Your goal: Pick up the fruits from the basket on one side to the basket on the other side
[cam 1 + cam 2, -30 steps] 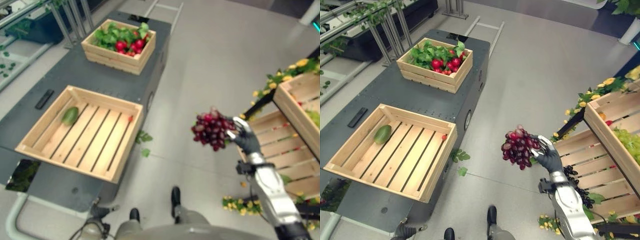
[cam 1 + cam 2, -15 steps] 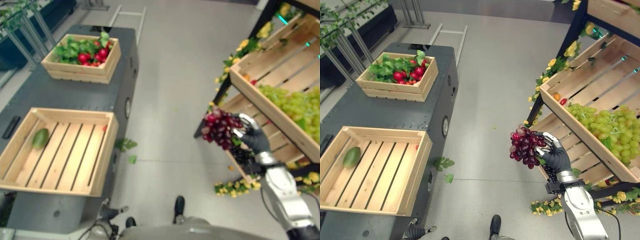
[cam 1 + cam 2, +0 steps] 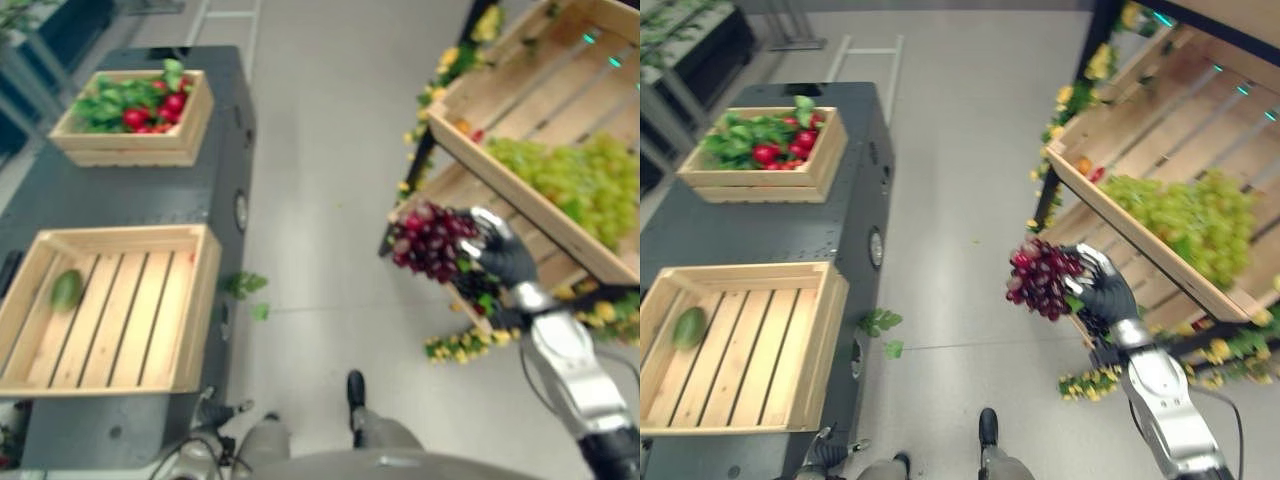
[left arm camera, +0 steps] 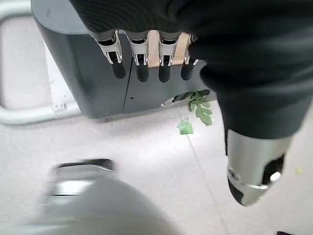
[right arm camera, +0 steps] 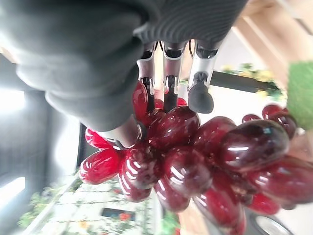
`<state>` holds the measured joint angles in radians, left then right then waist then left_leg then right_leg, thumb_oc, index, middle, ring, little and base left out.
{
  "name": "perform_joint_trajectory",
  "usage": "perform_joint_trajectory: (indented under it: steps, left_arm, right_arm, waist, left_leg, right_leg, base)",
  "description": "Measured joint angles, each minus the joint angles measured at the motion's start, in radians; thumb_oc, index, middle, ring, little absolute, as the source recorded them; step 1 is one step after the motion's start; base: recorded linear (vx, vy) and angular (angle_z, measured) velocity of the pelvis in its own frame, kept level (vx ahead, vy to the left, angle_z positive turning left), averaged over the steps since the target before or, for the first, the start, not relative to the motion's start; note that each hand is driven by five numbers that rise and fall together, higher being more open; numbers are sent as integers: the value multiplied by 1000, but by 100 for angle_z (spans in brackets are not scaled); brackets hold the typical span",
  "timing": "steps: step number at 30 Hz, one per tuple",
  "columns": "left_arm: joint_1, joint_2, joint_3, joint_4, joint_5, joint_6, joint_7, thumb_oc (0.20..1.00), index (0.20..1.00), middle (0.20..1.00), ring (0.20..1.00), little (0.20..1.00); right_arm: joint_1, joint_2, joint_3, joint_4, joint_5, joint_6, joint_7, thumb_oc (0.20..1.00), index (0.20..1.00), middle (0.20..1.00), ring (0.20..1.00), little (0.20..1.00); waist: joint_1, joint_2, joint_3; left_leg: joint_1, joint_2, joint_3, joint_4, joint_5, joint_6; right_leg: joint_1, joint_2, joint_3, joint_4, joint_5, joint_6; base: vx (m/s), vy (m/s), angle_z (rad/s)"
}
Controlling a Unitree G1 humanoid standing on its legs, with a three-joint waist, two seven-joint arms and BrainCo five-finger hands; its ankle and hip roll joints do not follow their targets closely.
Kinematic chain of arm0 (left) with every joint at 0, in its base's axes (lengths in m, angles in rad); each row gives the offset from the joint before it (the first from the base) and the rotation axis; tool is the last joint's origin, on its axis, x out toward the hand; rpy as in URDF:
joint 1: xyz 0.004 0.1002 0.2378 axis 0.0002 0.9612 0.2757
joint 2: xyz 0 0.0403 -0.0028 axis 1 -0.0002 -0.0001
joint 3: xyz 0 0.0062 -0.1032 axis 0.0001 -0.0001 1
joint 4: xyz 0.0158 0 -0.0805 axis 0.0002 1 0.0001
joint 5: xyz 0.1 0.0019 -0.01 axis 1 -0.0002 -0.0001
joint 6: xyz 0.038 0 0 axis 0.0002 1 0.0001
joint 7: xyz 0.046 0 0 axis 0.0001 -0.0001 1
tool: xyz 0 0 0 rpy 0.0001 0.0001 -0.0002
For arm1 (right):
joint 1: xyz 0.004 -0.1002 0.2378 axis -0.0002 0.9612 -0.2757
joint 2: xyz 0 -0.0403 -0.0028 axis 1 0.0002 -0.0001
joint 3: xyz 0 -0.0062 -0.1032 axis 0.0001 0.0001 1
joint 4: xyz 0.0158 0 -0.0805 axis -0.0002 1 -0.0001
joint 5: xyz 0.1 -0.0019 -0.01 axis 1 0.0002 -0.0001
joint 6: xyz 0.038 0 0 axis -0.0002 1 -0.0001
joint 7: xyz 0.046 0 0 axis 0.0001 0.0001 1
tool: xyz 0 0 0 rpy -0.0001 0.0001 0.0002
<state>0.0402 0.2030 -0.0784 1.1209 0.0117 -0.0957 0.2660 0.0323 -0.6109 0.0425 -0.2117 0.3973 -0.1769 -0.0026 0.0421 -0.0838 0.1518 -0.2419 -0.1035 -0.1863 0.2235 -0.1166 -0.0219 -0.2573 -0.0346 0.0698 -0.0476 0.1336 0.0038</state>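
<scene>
On the desk [image 3: 760, 225], a near-empty crate [image 3: 735, 345] with one green fruit [image 3: 687, 327], likely the source; left hand [image 4: 146, 58] idle with fingers straight, clasping nothing; over the floor, red grapes [image 3: 1040, 278] clutched in the right hand [image 3: 1102, 292], raised clear for carrying; rightmost, a shelf crate [image 3: 1140, 210] of green grapes [image 3: 1185, 215], probably above the drop spot.

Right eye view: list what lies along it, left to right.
Green fruit in the near crate → leaves on the floor → red grapes → right hand holding them → green grapes in the shelf crate.
</scene>
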Motion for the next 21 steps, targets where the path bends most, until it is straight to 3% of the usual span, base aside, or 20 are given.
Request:
perform_joint_trajectory:
  steps: [1,2,3,4,5,6,8,9,11,12,13,15,18,21]
  left_arm:
    - [7,-19,0,0,-6,0,0,1000,1000,1000,1000,1000]
    - [22,-30,1,1,-6,0,0,1000,1000,1000,1000,1000]
    - [46,4,1,-5,-7,2,-1,1000,1000,1000,1000,1000]
    - [56,21,1,-10,-7,0,-2,1000,1000,1000,1000,1000]
    - [39,34,1,14,-8,5,-2,1000,1000,1000,1000,1000]
    - [25,32,4,34,-7,10,-6,1000,1000,1000,1000,1000]
    - [13,30,0,34,-8,9,-8,1000,1000,1000,1000,1000]
    - [13,27,0,27,-8,8,-9,1000,1000,1000,1000,1000]
    - [25,9,-4,26,-8,9,-10,1000,1000,1000,1000,1000]
    - [34,3,-9,22,-8,10,-10,1000,1000,1000,1000,1000]
    - [46,5,-9,14,-8,11,-11,1000,1000,1000,1000,1000]
    - [41,18,-19,-3,-8,11,-11,1000,1000,1000,1000,1000]
    - [26,21,-25,-40,-8,9,-10,1000,1000,1000,1000,1000]
    - [21,25,-26,-56,-8,6,-9,1000,1000,1000,1000,1000]
  right_arm:
    - [4,-19,1,-12,7,0,0,200,200,200,200,200]
    - [7,-15,6,-15,9,-2,3,200,200,200,200,200]
    - [41,10,13,-32,12,0,9,200,200,200,200,200]
    - [51,8,12,-38,17,0,11,200,200,200,200,200]
    - [49,15,6,-30,18,1,13,200,200,200,200,200]
    - [51,9,3,-22,20,1,11,200,200,200,200,200]
    - [40,12,2,-21,20,1,9,200,200,200,200,200]
    - [40,14,1,-25,20,2,6,200,200,200,200,200]
    - [29,8,0,-27,18,2,7,200,200,200,200,200]
    - [28,7,-2,-27,19,4,6,200,200,200,200,200]
    - [31,10,-1,-28,19,4,7,200,200,200,200,200]
    - [24,10,-3,-31,19,5,5,200,200,200,200,200]
    - [2,12,0,-31,19,6,4,200,200,200,200,200]
    - [-5,13,2,-31,19,6,0,200,200,200,200,200]
  waist:
    - [9,58,-6]
    - [40,74,1]
    - [22,43,-15]
    - [-12,7,-10]
    - [-30,-35,-10]
    - [-33,-29,-10]
    - [-22,-29,1]
    - [-25,-30,3]
    - [-8,5,-4]
    - [-10,19,-6]
    - [2,14,-7]
    - [-12,-3,-11]
    - [4,-15,-13]
    - [1,-24,-16]
  left_leg:
    - [-7,6,-14,-45,2,37]
    - [-14,46,-5,-13,50,25]
    - [-12,50,4,-13,42,12]
    - [-17,31,1,4,39,4]
    - [-16,10,-3,3,41,-2]
    - [-15,31,-36,19,44,-13]
    - [-36,36,-26,37,49,-39]
    - [-32,27,-10,27,49,-38]
    - [-23,44,-11,-68,76,-18]
    - [7,51,-11,-123,135,-10]
    - [41,44,-1,-159,177,10]
    - [56,30,25,-182,178,22]
    - [67,26,79,-207,179,32]
    - [106,25,96,-249,184,44]
  right_leg:
    - [1,51,-15,32,-17,31]
    - [-52,102,-30,206,-77,10]
    - [-91,117,-44,453,-199,28]
    - [-70,92,-64,515,-300,26]
    - [-5,85,-52,412,-339,-67]
    - [34,95,-55,335,-310,-78]
    - [84,92,-46,250,-256,-91]
    - [103,91,-43,220,-237,-85]
    - [142,93,-28,166,-221,-73]
    - [163,94,-8,148,-221,-61]
    - [182,86,10,136,-226,-47]
    - [186,63,37,107,-223,-27]
    - [189,46,67,73,-208,12]
    - [220,37,77,31,-191,29]
  base:
    - [44,14,-146]
    - [77,23,-128]
    - [76,23,-73]
    - [129,49,-9]
    - [91,69,24]
    - [93,68,-10]
    - [26,99,-9]
    - [52,143,-16]
    - [95,129,-32]
    - [71,136,-36]
    - [47,142,-34]
    - [35,118,-34]
    - [26,108,-47]
    - [11,76,-23]
